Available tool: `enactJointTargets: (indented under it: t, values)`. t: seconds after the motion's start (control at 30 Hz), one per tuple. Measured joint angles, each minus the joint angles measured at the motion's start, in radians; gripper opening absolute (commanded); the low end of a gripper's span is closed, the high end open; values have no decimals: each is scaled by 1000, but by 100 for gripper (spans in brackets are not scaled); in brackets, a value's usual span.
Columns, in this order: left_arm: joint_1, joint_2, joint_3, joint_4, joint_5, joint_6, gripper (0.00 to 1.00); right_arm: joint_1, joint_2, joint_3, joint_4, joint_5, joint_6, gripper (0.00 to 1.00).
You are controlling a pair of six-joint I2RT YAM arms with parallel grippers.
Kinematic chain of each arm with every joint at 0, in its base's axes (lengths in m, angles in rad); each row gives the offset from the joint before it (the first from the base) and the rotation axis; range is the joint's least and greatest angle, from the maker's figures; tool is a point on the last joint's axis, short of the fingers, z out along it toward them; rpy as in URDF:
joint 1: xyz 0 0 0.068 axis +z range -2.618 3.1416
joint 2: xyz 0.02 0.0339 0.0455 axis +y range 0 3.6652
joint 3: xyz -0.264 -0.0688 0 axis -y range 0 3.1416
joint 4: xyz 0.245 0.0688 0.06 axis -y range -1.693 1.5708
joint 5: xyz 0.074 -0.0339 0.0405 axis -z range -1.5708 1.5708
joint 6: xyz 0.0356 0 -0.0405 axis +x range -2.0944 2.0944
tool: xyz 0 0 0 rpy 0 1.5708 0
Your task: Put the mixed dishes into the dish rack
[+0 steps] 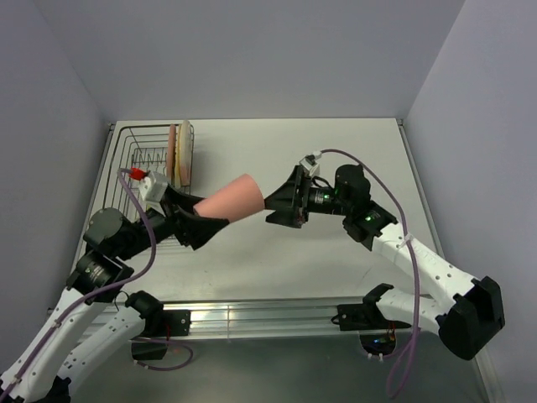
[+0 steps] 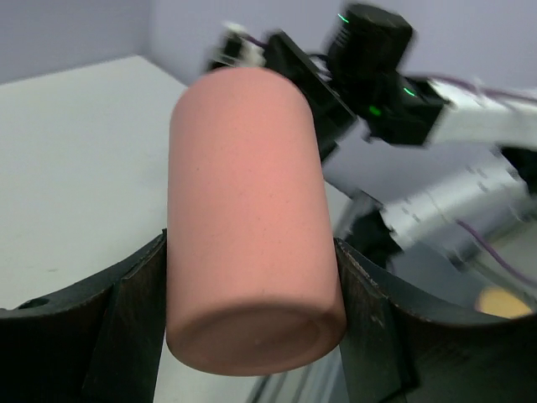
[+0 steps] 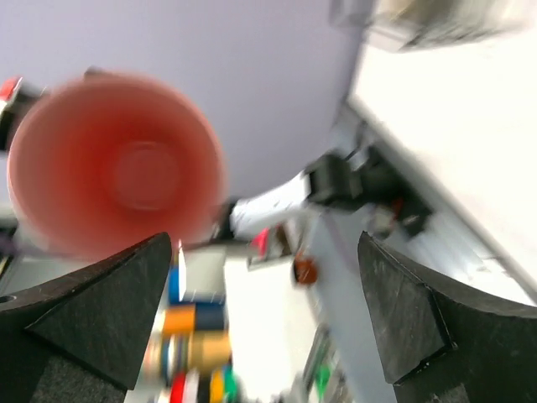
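Note:
My left gripper (image 1: 205,217) is shut on the base end of the salmon-pink cup (image 1: 235,198) and holds it on its side above the table, mouth towards the right arm. In the left wrist view the cup (image 2: 252,210) fills the gap between both fingers (image 2: 126,327). My right gripper (image 1: 273,201) is open, level with the cup's mouth and just clear of it; its view looks into the blurred cup (image 3: 113,164), left of the open gripper (image 3: 264,319). Cream and pink plates (image 1: 180,151) stand upright in the black wire dish rack (image 1: 134,164) at the far left. The green bowl and grey dish are out of view.
The white table (image 1: 336,260) is walled by grey panels at the back and both sides. The right arm (image 2: 377,75) shows behind the cup in the left wrist view. The right wrist view is blurred and shows coloured clutter beyond the table edge.

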Motion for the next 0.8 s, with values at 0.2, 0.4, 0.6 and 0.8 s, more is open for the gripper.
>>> enactJointTargets:
  t: [0.2, 0.4, 0.6, 0.8]
  values:
    - [1, 40, 218, -204, -547, 29, 0, -144, -84, -10, -223, 71, -121, 98]
    - [10, 192, 444, -374, -1081, 35, 0, -155, -109, -9, -409, 129, -253, 97]
    - [201, 292, 507, -506, -1215, 37, 0, -156, -109, -8, -517, 172, -333, 97]
    - [680, 359, 406, -515, -899, 45, 0, -158, -124, -8, -566, 188, -384, 96]
